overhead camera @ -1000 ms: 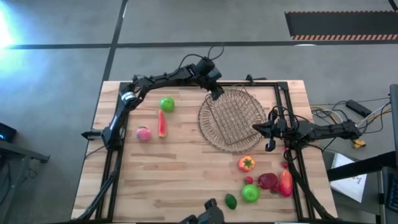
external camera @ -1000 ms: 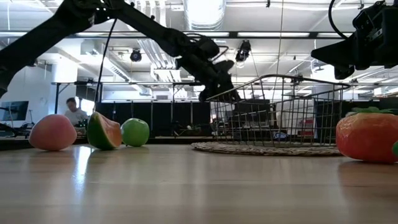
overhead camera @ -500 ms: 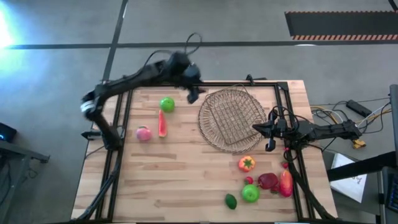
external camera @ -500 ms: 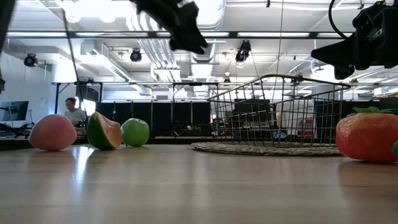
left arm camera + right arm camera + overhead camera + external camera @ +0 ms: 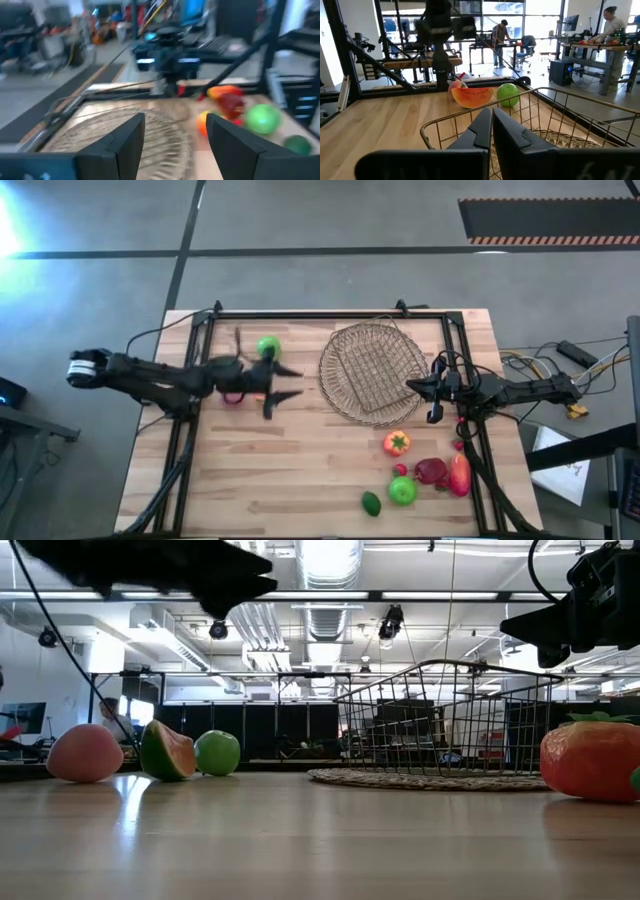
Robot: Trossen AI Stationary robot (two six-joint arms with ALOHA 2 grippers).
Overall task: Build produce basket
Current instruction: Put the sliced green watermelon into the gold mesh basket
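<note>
high: left gripper (image 5: 285, 382) released over red slice (image 5: 261, 383), basket (image 5: 373, 370) well apart, nearer right gripper (image 5: 418, 388) | low: slice lies beside green apple (image 5: 217, 752) | left wrist: jaws parted, nothing held | right wrist: jaws clenched, empty, at basket rim

Left gripper (image 5: 282, 383) hangs with fingers apart and empty, while the right gripper (image 5: 413, 387) is closed.

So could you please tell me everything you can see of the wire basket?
The basket is see-through, made of thin brownish metal wire in a grid with a raised rim. It sits upright and empty on a flat round woven mat near the back middle of the table. The shut right gripper hovers at its rim; contact is unclear.
</note>
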